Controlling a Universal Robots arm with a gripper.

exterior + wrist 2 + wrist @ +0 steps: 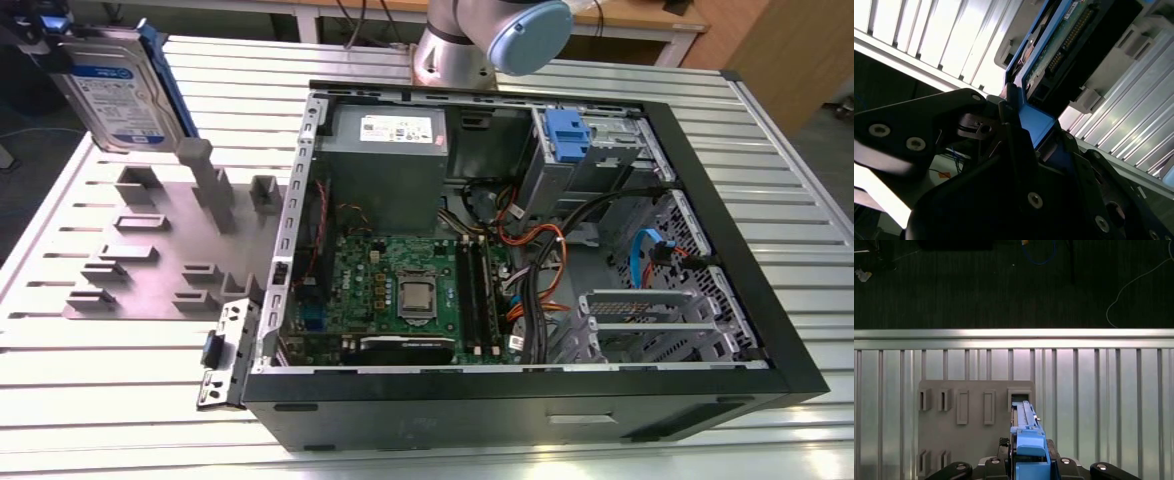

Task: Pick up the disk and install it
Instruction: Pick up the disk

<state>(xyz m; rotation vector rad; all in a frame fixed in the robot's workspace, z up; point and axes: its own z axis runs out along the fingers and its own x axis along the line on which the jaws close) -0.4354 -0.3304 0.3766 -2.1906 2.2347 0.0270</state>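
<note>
The disk [118,92], a silver-grey drive with a white-and-blue label in a blue carrier, stands upright at the exterior view's far left, above the grey fixture plate [160,275]. My gripper [56,28] is shut on its upper end. In the first wrist view the blue carrier [1029,447] sits clamped in my gripper [1030,462], its far end over a slot [1021,393] in the plate. In the second wrist view black fingers [1014,135] press on the blue bracket [1035,124], with the disk's circuit-board side [1066,42] beyond.
An open computer case [747,290] lies on the slatted metal table [120,400], with a grey power supply [387,135], motherboard [400,285], loose cables and a drive bay holding a blue bracket [567,135]. The arm's base [487,40] stands behind the case. Upright posts [214,190] rise from the plate.
</note>
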